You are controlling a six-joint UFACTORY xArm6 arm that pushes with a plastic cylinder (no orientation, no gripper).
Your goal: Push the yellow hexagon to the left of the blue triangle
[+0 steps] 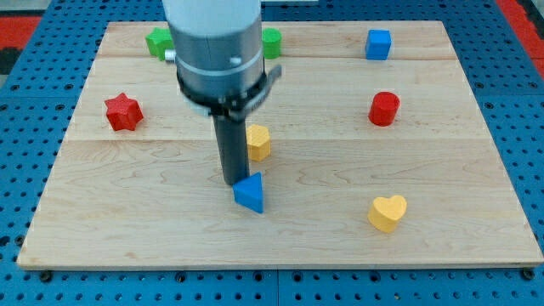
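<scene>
Item 1, table (pixel 476 170): pale wooden board of joined planks, resting on a blue perforated base (pixel 527 127). No brand, label or writing can be read anywhere.

Item 2, arm (pixel 217 42): grey cylindrical body entering from the table's far edge, left of centre, ending in a straight dark rod. There are no jaws on this rig, so nothing is held. My tip (pixel 231 182) sits near the table's middle, just at the upper left of the blue triangle, touching it or nearly so; contact cannot be told.

Item 3, blue triangle (pixel 251 193): near the table's centre, slightly toward the near edge.

Item 4, yellow hexagon (pixel 258 142): just beyond the blue triangle, toward the far edge, immediately right of the rod, its left side partly hidden by it.

Item 5, yellow heart (pixel 388 212): right half, toward the near edge.

Item 6, red cylinder (pixel 384 108): right half, mid-depth.

Item 7, blue cube (pixel 378 43): by the far edge, right of centre.

Item 8, red star (pixel 122 111): near the left edge, mid-depth.

Item 9, two green blocks, shapes partly hidden by the arm: one (pixel 158 42) by the far edge at the arm's left, the other (pixel 271 41) at its right.
</scene>
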